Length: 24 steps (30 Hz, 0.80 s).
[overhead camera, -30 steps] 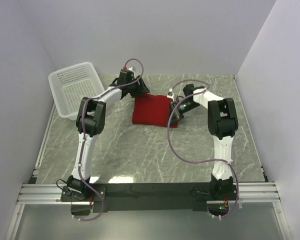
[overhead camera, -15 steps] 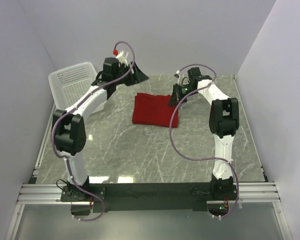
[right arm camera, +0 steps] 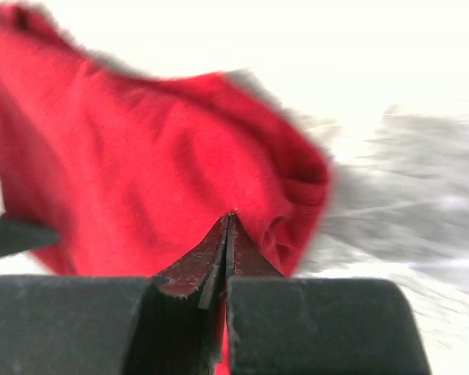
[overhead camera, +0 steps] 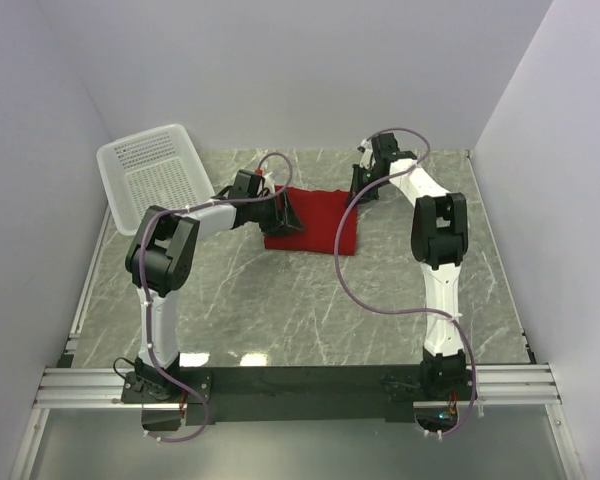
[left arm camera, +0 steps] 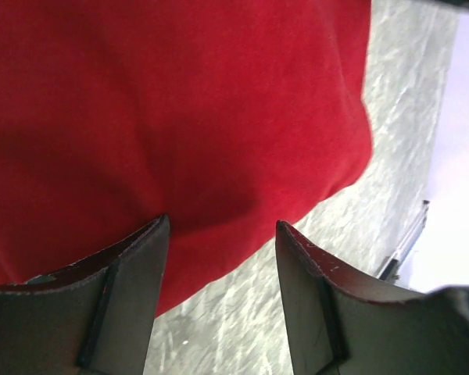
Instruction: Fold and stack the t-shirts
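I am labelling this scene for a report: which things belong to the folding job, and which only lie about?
Job: t-shirt, left gripper, right gripper.
Only lying about: basket, on the table.

Red t-shirt (overhead camera: 310,222) is soft matt cloth, faintly fuzzy; table (overhead camera: 280,300) is smooth grey-green stone-look, glossy with glare patches; far-left basket (overhead camera: 150,172) is white perforated plastic; near rail (overhead camera: 300,378) is bare ribbed metal; left claw (left arm camera: 221,228) has matt black fingers (left arm camera: 133,289), edges scuffed pale.
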### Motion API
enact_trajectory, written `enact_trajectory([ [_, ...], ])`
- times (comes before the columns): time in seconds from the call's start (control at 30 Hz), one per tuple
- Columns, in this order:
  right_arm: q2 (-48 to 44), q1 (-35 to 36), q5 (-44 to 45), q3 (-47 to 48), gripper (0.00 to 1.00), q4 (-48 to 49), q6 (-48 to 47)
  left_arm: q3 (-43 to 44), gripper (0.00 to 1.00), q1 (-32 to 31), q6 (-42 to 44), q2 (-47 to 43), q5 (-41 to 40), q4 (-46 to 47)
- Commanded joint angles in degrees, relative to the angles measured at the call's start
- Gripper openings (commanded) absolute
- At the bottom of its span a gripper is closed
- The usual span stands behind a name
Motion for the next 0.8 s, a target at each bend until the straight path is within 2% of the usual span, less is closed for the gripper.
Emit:
enact_trajectory([
  [0.0,-0.72,-0.69,9.69,3.05,0.02,1.63,1.52,-0.76,0.62,0.13,3.74,-0.57,-1.90,-2.96],
  [0.23,-0.19,-1.57,10.76,3.32,0.04,0.92,0.47,-1.47,0.63,0.05,6.38,-1.97,-3.66,-3.68],
  [0.33,-2.99,-1.83,6.81,3.93,0.14,0.22,-2.77,-1.38,0.67,0.05,7.44,-5.48,-5.32,-1.75],
  [0.37,-4.05,-2.01,6.02,3.93,0.28,-0.13,-3.92,-1.38,0.69,0.05,7.79,-8.45,-6.03,-0.44],
  [0.4,-6.93,-2.18,4.27,3.41,0.35,-0.48,-6.19,-0.86,0.72,0.05,8.84,-10.05,-8.12,0.01],
  [0.43,-8.52,-2.27,3.73,2.36,0.46,-0.40,-7.17,-0.59,0.74,0.05,9.54,-13.19,-9.19,0.28],
  [0.5,-13.34,-2.71,1.28,-2.20,0.57,0.91,-9.02,-0.42,0.80,0.05,12.53,-16.81,-11.91,0.28],
  [0.53,-14.59,-2.62,0.83,-4.05,0.62,1.36,-8.94,-0.59,0.81,0.05,13.67,-20.66,-15.93,0.11],
  [0.63,-16.80,-2.71,-1.89,-10.03,0.66,2.15,-7.02,-5.15,0.84,0.05,16.92,-27.53,-25.85,0.98],
  [0.67,-17.32,-2.62,-2.59,-13.35,0.67,2.59,-6.49,-6.82,0.86,0.05,18.85,-32.25,-27.90,1.59],
  [0.7,-17.59,-2.54,-2.69,-14.95,0.68,3.81,-5.61,-10.31,0.92,0.13,19.04,-34.65,-30.53,2.30],
  [0.77,-17.68,-2.45,-1.81,-18.55,0.71,4.79,-4.64,-13.50,0.97,0.83,18.69,-41.07,-34.33,2.39],
])
